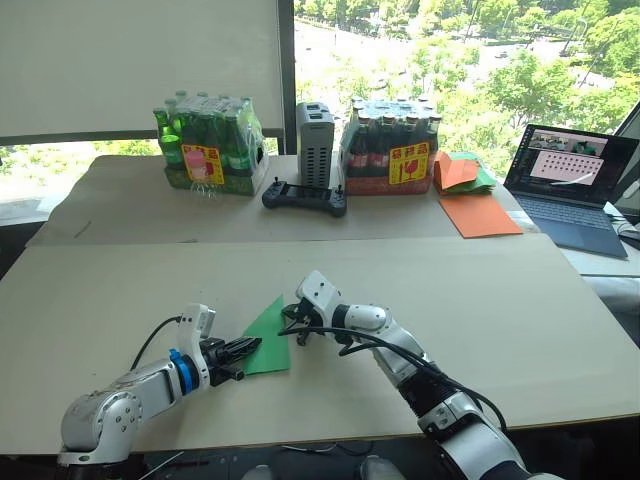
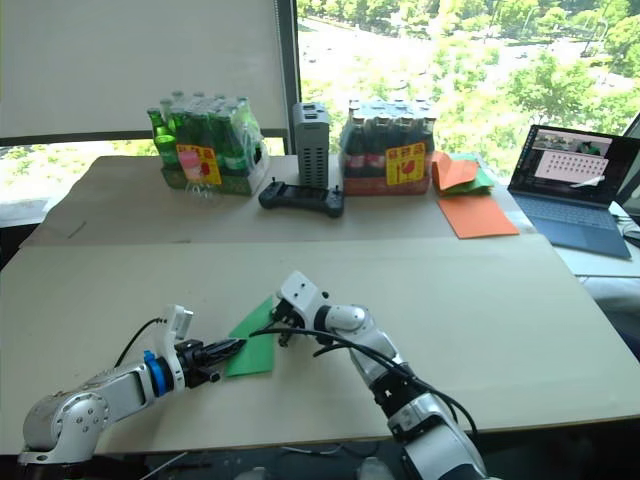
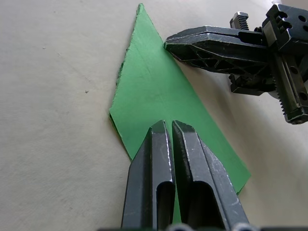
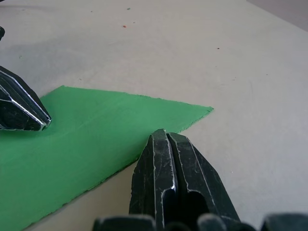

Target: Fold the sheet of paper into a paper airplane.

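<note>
The bright green sheet of paper (image 1: 270, 336) lies flat on the near table, folded into a narrow pointed wedge like a paper airplane, with its point away from me. My left gripper (image 3: 167, 126) is shut, and its tips rest on top of the wedge's wide near end. My right gripper (image 4: 163, 134) is also shut, with its tips down at the wedge's long right edge near the point. In the head view the two grippers, left (image 1: 252, 346) and right (image 1: 292, 322), meet over the paper from opposite sides. Nothing is held between either pair of fingers.
On the far table stand two shrink-wrapped bottle packs (image 1: 208, 145) (image 1: 392, 145), a grey box (image 1: 316, 143) and a black controller (image 1: 304, 197). Orange sheets (image 1: 478, 213) and a mixed paper pile (image 1: 462, 172) lie at the back right beside a laptop (image 1: 572, 185).
</note>
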Robot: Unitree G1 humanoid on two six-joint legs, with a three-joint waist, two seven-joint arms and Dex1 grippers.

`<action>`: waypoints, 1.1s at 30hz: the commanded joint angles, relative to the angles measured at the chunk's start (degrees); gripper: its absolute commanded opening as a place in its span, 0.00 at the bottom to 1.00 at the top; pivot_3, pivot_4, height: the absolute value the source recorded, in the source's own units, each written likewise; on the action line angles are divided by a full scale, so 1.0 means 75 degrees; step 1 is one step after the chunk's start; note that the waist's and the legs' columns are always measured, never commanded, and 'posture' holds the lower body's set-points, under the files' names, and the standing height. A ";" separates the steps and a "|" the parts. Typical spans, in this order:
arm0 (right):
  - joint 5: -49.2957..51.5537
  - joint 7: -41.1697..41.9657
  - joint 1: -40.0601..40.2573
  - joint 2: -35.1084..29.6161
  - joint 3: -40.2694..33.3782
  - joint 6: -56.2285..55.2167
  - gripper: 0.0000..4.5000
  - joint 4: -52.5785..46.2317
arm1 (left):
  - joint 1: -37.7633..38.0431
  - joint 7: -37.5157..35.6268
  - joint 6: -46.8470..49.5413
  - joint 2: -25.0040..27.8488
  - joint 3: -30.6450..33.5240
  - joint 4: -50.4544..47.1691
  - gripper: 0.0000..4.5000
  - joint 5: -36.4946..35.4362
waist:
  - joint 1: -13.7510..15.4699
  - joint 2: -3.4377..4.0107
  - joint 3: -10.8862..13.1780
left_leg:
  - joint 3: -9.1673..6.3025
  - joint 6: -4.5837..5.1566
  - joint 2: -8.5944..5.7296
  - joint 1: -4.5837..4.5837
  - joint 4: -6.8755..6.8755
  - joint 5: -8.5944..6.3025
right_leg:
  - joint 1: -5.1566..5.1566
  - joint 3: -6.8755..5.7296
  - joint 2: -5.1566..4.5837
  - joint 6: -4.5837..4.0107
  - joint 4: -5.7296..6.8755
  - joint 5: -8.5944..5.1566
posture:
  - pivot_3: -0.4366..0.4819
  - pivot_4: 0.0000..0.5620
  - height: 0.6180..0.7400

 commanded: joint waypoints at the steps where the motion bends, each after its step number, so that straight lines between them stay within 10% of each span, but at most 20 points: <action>1: 0.0014 0.0001 -0.0159 0.0201 -0.0051 -0.0143 0.00 0.0040 | 0.0036 0.0047 0.0076 -0.0046 -0.0035 -0.0103 0.05 -0.0027 | -0.0006 0.0000 0.0000 | 0.0000 0.0000 0.0000 0.0000 0.0000 0.0000 | 0.0000 0.0000 0.0000 0.0000 0.0000 0.0000 | 0.48 0.27 0.89; 33: -0.0263 -0.0484 -0.0812 0.0863 -0.0329 -0.0650 0.00 0.1246 | 0.0177 0.0176 0.0053 -0.0116 0.0076 -0.0221 0.05 -0.0110 | -0.0020 0.0002 0.0002 | 0.0000 0.0000 0.0000 -0.0007 -0.0001 0.0000 | -0.0008 0.0000 -0.0001 0.0000 -0.0001 0.0000 | 0.48 0.27 0.89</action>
